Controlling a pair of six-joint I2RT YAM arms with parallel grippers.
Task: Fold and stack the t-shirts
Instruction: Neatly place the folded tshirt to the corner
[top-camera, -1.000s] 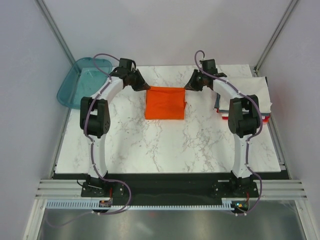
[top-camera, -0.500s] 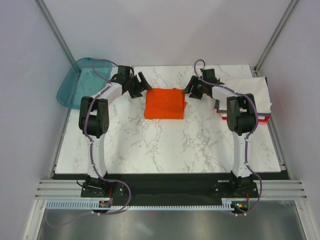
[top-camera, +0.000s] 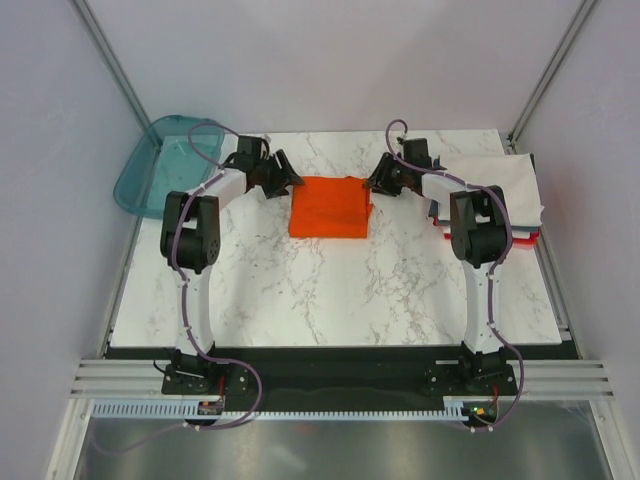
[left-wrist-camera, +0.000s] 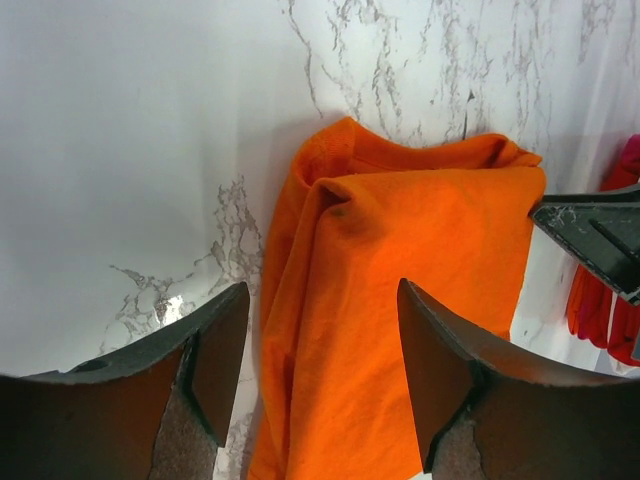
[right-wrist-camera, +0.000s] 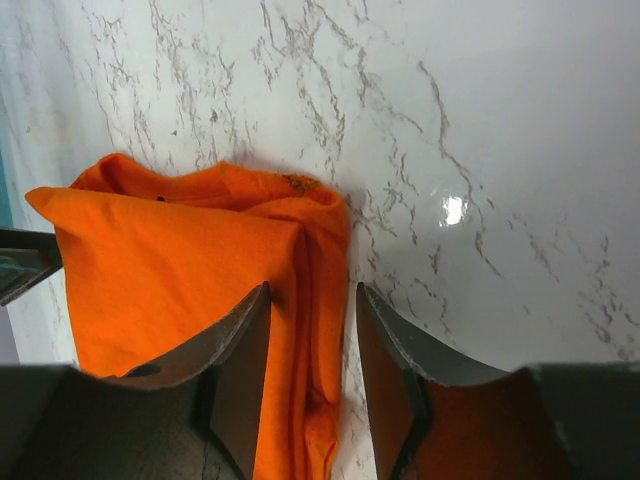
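The orange t-shirt (top-camera: 329, 208) lies folded into a flat rectangle at the far middle of the marble table. My left gripper (top-camera: 286, 177) is open at its far left corner; in the left wrist view the gripper (left-wrist-camera: 322, 285) straddles the shirt's (left-wrist-camera: 400, 300) left folded edge. My right gripper (top-camera: 376, 180) is open at the far right corner; in the right wrist view the gripper (right-wrist-camera: 312, 288) straddles the shirt's (right-wrist-camera: 170, 280) right edge. A stack of folded shirts (top-camera: 505, 180), white on top with red (top-camera: 528, 238) below, lies at the right.
A teal translucent tray (top-camera: 163, 160) sits tilted off the table's far left corner. The table's (top-camera: 330, 290) near half shows bare marble. The grey side walls stand close on both sides.
Both grippers have lowered beside the shirt's far corners. The shirt's far edge has dropped and settled into a layered fold.
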